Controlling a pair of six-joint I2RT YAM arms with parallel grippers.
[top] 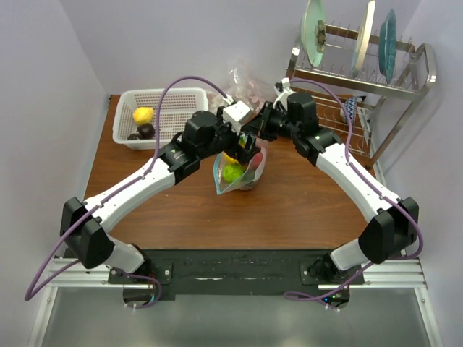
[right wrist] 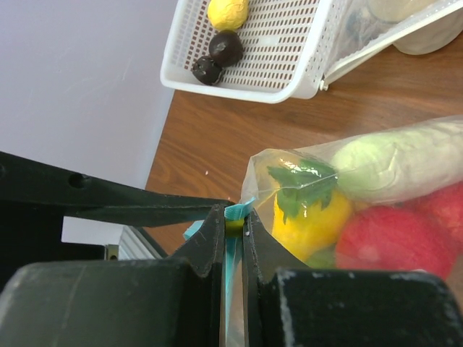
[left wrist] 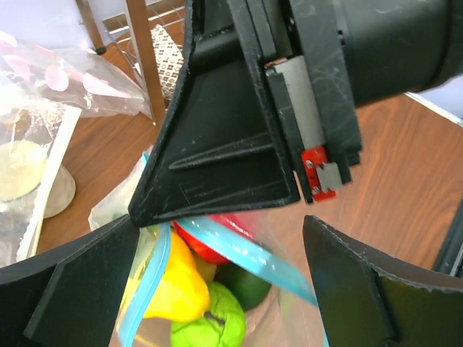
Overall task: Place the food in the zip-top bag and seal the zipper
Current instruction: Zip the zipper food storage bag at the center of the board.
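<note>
the zip-top bag (top: 239,176) sits near the middle of the tabletop (top: 304,210), a bit closer to the far edge than the near one. inside it is food (top: 233,172): red, yellow and green pieces, all bunched up. the bag is thin and soft, so i think it will flop, crinkle and slip. the food should make it a little heavy at the bottom. the best place to hold it is the zipper (right wrist: 232,275), the light-blue strip along the top, since that part looks a bit stiffer.

the right pincer (right wrist: 233,228) is pressed together, pinching that blue strip. the left pincer (left wrist: 221,278) is spread wide, with one finger on each side of the bag's mouth. the mouth looks partly open, so the sealing looks not done yet.

a white basket (top: 160,92) sits at the far left corner with a yellow fruit (top: 143,114) and two dark pieces (right wrist: 226,47) in it. more clear bags (top: 242,81) lie at the far edge. a dish rack (top: 362,79) stands at the far right corner. the two arms are very close over the bag, so they could bump. there is more room toward the near edge.
</note>
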